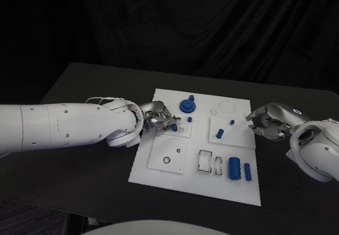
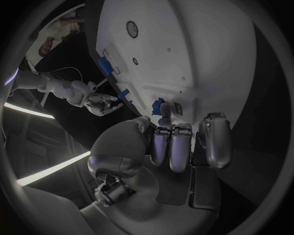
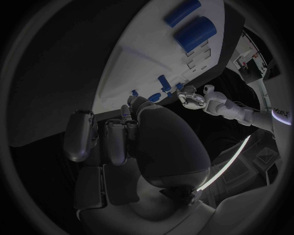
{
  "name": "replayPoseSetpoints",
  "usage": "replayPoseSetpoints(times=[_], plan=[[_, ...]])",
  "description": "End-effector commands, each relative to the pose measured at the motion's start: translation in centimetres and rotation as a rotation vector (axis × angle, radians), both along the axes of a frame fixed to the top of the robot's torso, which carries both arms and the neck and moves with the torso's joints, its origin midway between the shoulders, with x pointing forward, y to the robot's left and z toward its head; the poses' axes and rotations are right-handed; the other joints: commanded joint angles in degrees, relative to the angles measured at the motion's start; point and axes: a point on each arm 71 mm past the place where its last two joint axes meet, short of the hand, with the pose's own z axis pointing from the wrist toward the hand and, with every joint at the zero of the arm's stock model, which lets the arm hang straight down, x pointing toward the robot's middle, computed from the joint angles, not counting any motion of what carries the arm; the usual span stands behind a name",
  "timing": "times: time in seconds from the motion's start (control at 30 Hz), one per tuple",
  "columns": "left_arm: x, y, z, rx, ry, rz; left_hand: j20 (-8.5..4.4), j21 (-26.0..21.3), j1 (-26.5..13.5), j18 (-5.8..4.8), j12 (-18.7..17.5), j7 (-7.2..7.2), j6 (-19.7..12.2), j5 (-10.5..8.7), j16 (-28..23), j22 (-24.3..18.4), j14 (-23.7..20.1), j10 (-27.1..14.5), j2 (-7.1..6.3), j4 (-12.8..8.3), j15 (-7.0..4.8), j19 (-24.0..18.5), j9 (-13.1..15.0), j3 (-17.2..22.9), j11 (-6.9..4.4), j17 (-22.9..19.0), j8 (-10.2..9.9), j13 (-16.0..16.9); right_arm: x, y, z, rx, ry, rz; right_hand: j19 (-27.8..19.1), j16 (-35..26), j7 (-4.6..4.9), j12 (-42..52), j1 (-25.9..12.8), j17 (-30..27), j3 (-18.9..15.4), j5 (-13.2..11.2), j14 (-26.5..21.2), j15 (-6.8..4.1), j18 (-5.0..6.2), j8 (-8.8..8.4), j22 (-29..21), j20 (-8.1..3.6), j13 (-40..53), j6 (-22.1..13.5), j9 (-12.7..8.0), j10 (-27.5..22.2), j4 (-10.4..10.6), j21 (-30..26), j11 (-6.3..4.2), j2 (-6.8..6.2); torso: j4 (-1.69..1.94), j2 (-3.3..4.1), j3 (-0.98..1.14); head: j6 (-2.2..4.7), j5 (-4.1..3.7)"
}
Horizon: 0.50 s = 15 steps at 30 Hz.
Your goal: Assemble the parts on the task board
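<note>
Two hands at the board (image 1: 194,183). Left hand (image 1: 159,118) pinches a blue part (image 1: 174,127) over the board's left-centre block: insertion step, probably. Next: align, press down. Right hand (image 1: 269,122) curled at the right edge; grip cannot be told.

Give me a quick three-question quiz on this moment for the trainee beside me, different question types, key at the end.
1. True or false: the left hand is at the task board's left edge, fingers around a small blue part.
2. Multiple choice: where do the two blue cylinders lie on the board? A) far left corner B) near right area C) off the board, on the black table
3. Fill in: the right hand sits at the board's ___ edge.

Key: 1 true; 2 B; 3 right.
</note>
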Motion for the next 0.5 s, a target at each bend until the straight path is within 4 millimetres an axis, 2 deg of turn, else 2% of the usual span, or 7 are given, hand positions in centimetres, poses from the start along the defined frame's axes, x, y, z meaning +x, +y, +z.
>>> replayPoseSetpoints(times=[0.03,0.17,0.5], plan=[[-0.13,-0.19,-0.15,0.002,0.018,-0.012,-0.4,-0.29,1.49,-0.11,0.2,-0.26,-0.62,0.45,0.38,9.73,6.06,6.0,-0.29,-0.49,-0.55,0.28,1.65,-0.08,-0.43,15.09,1.13,15.03,-0.05,-0.1,-0.16,-0.008,0.008,-0.013,-0.19,-0.18,0.02,-0.3,-0.39,7.56,0.32,0.26,3.93,0.33,-0.08,-0.28,9.87,0.04,4.06,0.09,-0.08,-0.3,-0.02,-0.21,-0.15,0.01,0.0,-0.01,-0.01,-0.01,0.03],[-0.13,-0.25,-0.15,0.001,0.018,-0.016,-0.47,-0.4,3.2,-0.1,0.2,-0.35,-1.21,0.42,0.38,9.79,6.06,6.0,-0.91,-1.32,-0.62,0.28,1.62,0.08,-0.51,15.09,2.26,15.03,-0.05,-0.11,-0.16,-0.008,0.008,-0.013,-0.19,-0.18,0.02,-0.3,-0.39,7.56,0.32,0.26,3.93,0.33,-0.08,-0.28,9.87,0.04,4.06,0.09,-0.08,-0.3,-0.02,-0.21,-0.15,0.01,0.03,0.0,-0.02,-0.01,0.04],[-0.13,-0.34,-0.14,-0.002,0.016,-0.021,-0.52,-0.59,5.03,-0.08,0.2,-0.45,-1.65,0.06,0.38,9.84,6.06,6.0,-1.52,-2.48,-0.68,0.25,1.53,0.32,-0.58,15.09,3.18,15.03,-0.04,-0.11,-0.25,0.005,0.02,-0.02,-0.24,-0.28,0.07,-0.4,-0.42,7.46,0.45,0.24,3.91,0.33,-0.04,-0.28,9.82,0.03,3.96,0.16,-0.1,-0.32,-0.09,-0.39,-0.13,0.04,-0.03,-0.06,-0.01,-0.01,0.28]])
